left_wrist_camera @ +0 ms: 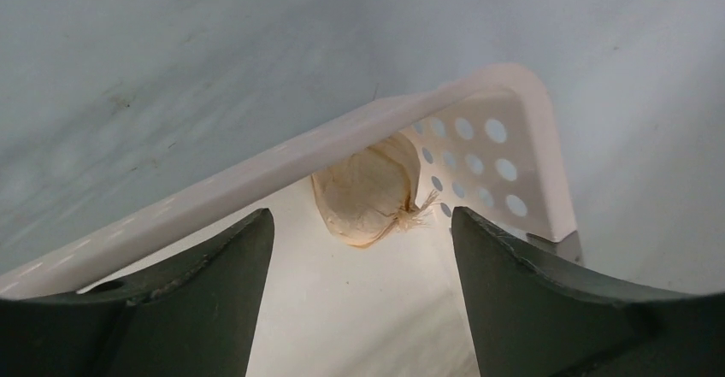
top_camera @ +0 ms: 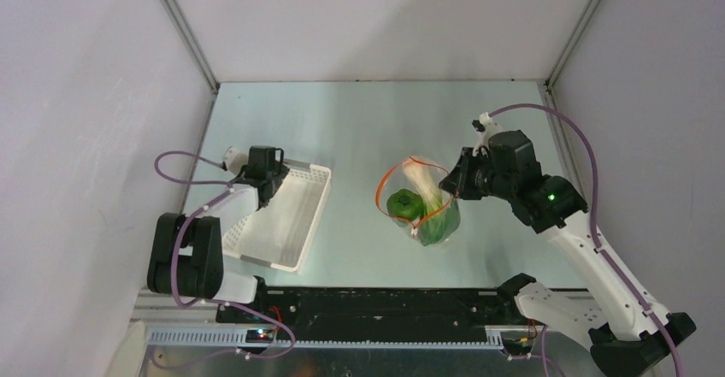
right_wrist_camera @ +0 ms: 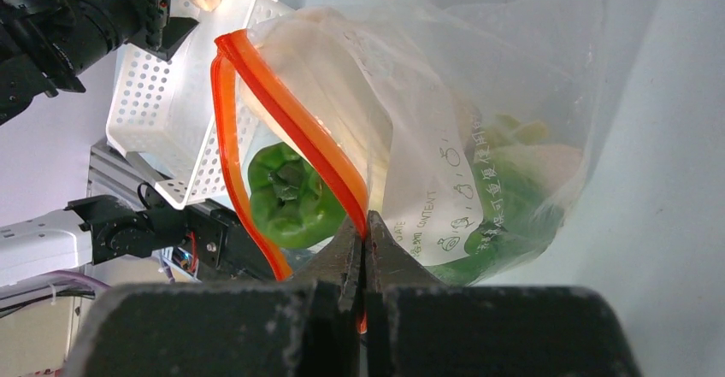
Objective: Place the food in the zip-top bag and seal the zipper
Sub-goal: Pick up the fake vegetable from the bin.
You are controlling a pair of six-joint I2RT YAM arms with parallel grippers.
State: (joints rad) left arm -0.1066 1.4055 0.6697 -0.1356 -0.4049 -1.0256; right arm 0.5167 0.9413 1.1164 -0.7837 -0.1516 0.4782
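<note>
Partly done, by the look of it. Already inside the zip-top bag (right_wrist_camera: 427, 138): a green pepper-like piece (right_wrist_camera: 291, 193) and leafy greens (right_wrist_camera: 513, 197) lower down. Left outside: one pale lumpy piece (left_wrist_camera: 368, 185) with a frayed tuft, tucked into the far corner of the white basket (left_wrist_camera: 256, 172) on the left of the table (top_camera: 342, 120). Framed by the left gripper (left_wrist_camera: 361, 232), fingers spread wide to either side and touching nothing. Pinched flat at the rim by the right gripper (right_wrist_camera: 366, 227), jaws pressed together on the orange zipper (right_wrist_camera: 291, 129). Hangs open as a wide loop, so not sealed. Sits mid-table, well apart from the basket, mouth turned up and leftward toward it. Long axis probably slanting from that raised mouth down to the filled bottom nearer the right arm. Remaining: last piece in, then closing the strip.
</note>
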